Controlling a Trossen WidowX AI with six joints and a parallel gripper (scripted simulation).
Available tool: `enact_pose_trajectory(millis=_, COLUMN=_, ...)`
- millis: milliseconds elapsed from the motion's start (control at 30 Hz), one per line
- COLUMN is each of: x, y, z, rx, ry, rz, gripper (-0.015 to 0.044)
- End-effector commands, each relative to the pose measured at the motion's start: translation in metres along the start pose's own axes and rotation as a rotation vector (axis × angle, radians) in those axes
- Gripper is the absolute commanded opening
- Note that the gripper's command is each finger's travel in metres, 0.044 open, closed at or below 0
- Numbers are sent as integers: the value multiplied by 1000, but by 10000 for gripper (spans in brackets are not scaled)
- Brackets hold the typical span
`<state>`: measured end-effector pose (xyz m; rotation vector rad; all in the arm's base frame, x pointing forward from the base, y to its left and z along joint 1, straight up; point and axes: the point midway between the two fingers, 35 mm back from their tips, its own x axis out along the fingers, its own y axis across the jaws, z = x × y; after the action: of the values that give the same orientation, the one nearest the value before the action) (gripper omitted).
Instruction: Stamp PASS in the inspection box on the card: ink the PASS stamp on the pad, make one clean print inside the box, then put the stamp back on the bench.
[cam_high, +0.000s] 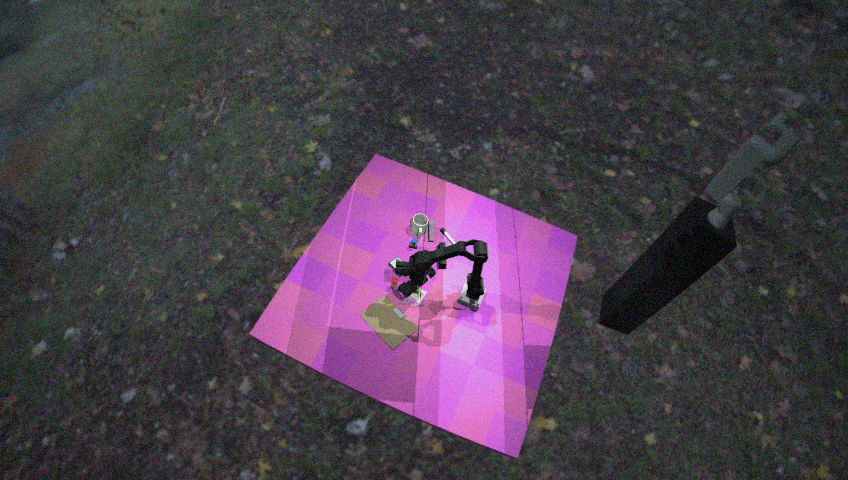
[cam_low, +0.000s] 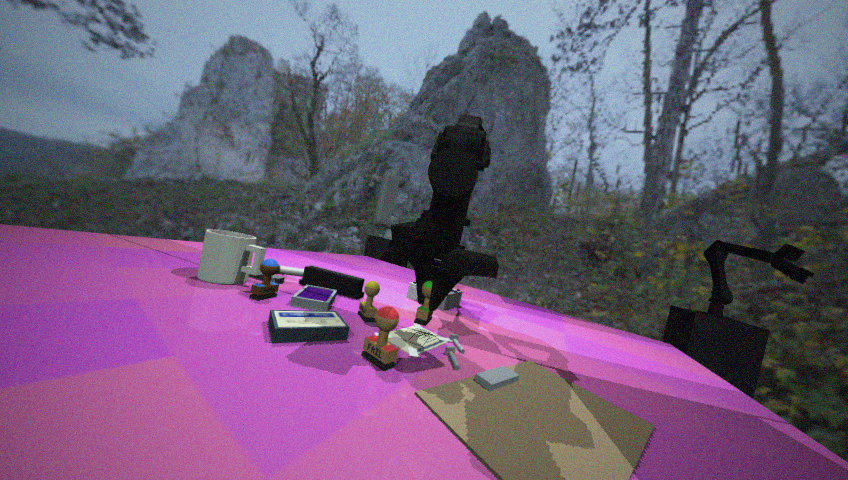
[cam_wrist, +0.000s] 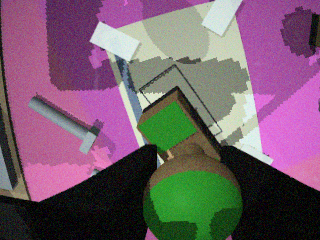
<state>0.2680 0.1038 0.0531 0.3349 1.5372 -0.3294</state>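
Note:
My gripper (cam_low: 427, 296) (cam_wrist: 188, 156) is shut on the green-topped stamp (cam_low: 423, 311) (cam_wrist: 195, 200). The stamp is roughly upright over the card (cam_wrist: 225, 50), with its base appearing slightly above it in the exterior view. In the wrist view its wooden block with a green top covers much of the inspection box (cam_wrist: 157, 77); the box's far corner and right line show beyond it. No print shows in the visible part of the box; the rest is hidden. The stamp's underside is hidden. The purple ink pad (cam_low: 313, 294) lies open, left of the gripper in the exterior view.
A red FAIL stamp (cam_low: 386, 319) and a yellow-topped stamp (cam_low: 371, 289) stand close to the card. A labelled dark box (cam_low: 308, 330), a blue-topped stamp (cam_low: 269, 267) and a mug (cam_low: 223, 258) (cam_high: 419, 222) stand farther left. Grey bolt-like pieces (cam_wrist: 62, 118) and a brown board (cam_low: 505, 416) lie nearby.

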Motion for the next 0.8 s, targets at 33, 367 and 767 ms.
enact_pose_trajectory(millis=33, x=-12, y=2, z=1, rx=6, ry=-9, rz=12, gripper=0)
enact_pose_trajectory(millis=367, x=-28, y=1, z=1, rx=6, ry=-9, rz=12, gripper=0)
enact_pose_trajectory(millis=767, x=-40, y=-3, z=2, rx=5, ry=-10, rz=12, gripper=0)
